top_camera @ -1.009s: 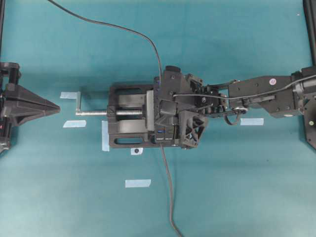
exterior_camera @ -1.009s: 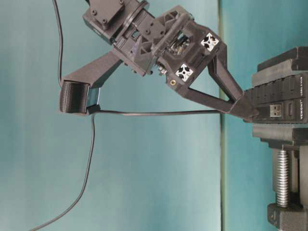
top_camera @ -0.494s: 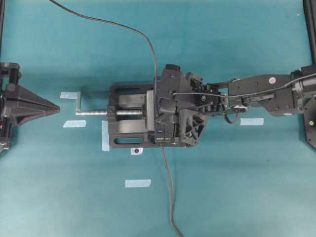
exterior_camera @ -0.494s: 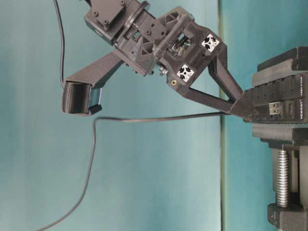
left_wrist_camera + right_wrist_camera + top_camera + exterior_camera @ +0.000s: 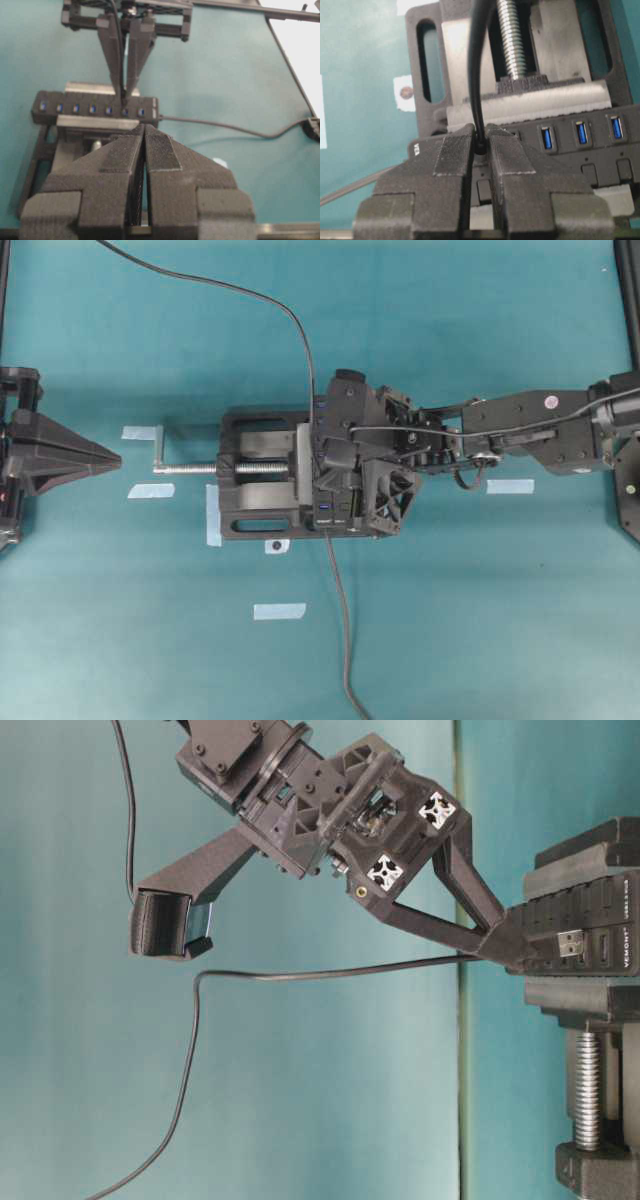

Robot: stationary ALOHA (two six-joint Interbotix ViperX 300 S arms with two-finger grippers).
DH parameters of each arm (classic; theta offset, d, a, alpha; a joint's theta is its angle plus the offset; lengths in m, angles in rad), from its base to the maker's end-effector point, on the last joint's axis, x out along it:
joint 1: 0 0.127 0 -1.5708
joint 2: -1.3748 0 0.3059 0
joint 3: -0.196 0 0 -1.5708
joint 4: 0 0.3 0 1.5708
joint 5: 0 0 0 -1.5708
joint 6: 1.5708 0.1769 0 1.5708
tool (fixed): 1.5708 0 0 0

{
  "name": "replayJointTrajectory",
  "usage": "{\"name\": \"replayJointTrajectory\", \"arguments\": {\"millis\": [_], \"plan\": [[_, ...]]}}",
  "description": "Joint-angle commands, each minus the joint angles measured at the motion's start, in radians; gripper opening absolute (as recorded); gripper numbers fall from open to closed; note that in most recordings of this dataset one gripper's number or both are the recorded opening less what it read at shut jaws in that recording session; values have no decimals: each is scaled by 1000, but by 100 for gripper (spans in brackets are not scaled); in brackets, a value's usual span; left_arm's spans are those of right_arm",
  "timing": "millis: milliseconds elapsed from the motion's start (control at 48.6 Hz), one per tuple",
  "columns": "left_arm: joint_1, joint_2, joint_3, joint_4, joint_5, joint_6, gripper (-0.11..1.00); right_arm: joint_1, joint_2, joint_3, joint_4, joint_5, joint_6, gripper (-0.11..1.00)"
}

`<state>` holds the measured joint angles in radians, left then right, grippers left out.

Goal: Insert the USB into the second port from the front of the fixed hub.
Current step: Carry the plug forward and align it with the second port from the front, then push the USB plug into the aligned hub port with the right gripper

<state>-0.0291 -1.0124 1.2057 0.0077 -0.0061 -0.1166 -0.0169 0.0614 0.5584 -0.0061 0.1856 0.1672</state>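
While seating: my right fingers (image 5: 480, 150) pinch the USB (image 5: 479, 146) at the fixed hub (image 5: 95, 107), frame centre.
Left fingers (image 5: 145, 155): shut, empty.
Next: I'd judge press down, then release.

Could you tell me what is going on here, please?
The right gripper is shut on the USB and holds it down at the hub, near the end where the hub's own lead comes out. The hub is clamped in a vise. The plug is not yet seated in a socket, as its bare metal shows past the fingertips. The left gripper is shut on nothing and waits off to the side, facing the hub.
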Motion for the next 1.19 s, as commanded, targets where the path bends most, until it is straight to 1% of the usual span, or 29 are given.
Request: {"name": "replayJointTrajectory", "arguments": {"millis": [0, 185, 535, 988, 1174], "plan": [[2, 5, -14, 3, -5, -2, 0, -2, -11, -6, -2, -25, 3, 7], [0, 5, -14, 2, -5, -3, 0, -2, -5, -6, -2, -44, 3, 7], [2, 3, -14, 3, -5, -3, 0, -2, 0, 3, 0, -44, 8, 7], [2, 0, -14, 2, -5, -3, 0, 15, -8, 37, 5, -44, 12, 7], [0, -2, -14, 2, -5, -3, 0, 15, -8, 60, 5, -84, 12, 7]]}}
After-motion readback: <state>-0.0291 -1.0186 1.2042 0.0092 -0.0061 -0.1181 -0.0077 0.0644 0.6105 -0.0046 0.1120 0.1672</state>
